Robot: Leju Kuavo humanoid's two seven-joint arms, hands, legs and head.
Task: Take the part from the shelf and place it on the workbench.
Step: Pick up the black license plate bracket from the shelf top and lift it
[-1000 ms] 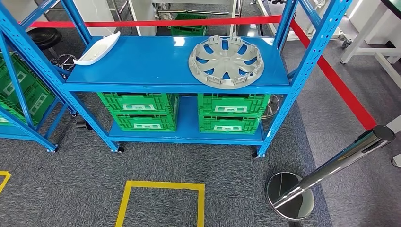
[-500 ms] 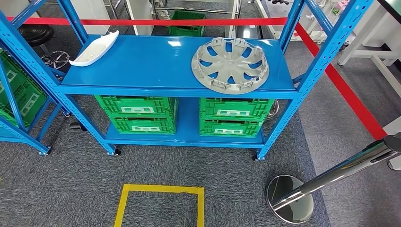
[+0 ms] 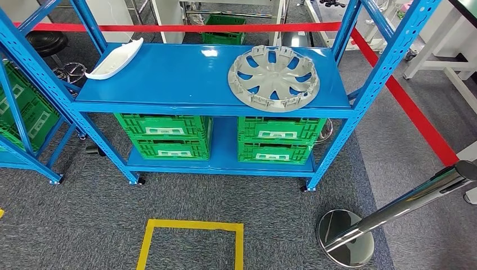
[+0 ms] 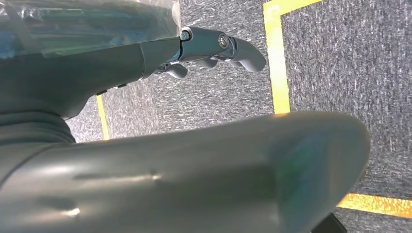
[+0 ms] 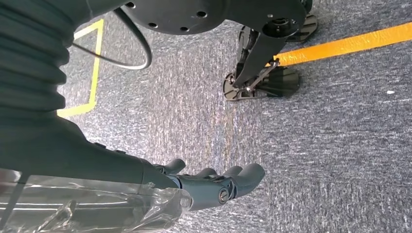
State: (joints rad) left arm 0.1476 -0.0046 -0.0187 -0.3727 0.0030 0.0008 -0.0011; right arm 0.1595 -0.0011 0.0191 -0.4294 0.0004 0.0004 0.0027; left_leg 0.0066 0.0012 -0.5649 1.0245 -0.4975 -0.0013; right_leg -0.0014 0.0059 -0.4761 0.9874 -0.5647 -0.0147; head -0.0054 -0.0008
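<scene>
I'm facing the shelf. At its top level's far left corner lies a white trim piece; toward the right end of that level the part, a grey wheel cover, lies flat, untouched. Two stacks of green crates sit on the shelf's bottom level. On the carpet in front of the shelf is a yellow square, right of it a chrome post. Left hand hangs over carpet, fingers loosely apart, holding nothing. Right hand likewise, empty.
</scene>
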